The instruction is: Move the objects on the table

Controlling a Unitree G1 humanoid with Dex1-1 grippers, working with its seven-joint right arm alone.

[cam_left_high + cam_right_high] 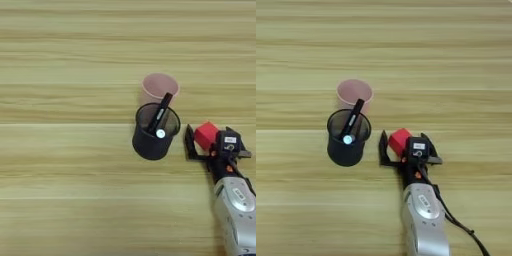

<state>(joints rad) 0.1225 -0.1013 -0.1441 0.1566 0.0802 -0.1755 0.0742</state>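
Pale wood table (301,210), three objects and your right gripper crowded toward its right of centre.

From the left you have the black mesh pen cup (348,140) with its white-tipped marker (352,122) leaning inside, and the pink cup (354,93) just behind it — touching or nearly so, you can't tell which. Next comes the red cube (400,140), near the pen cup and sitting between the spread black fingers of the right gripper (404,146); the fingers bracket it without visibly pressing on it. Watch the left finger (383,149) — it stands close to the pen cup's wall. If you close off-centre, the cube could likely twist or skid out, and a leftward swing may knock the cup and tip the marker.
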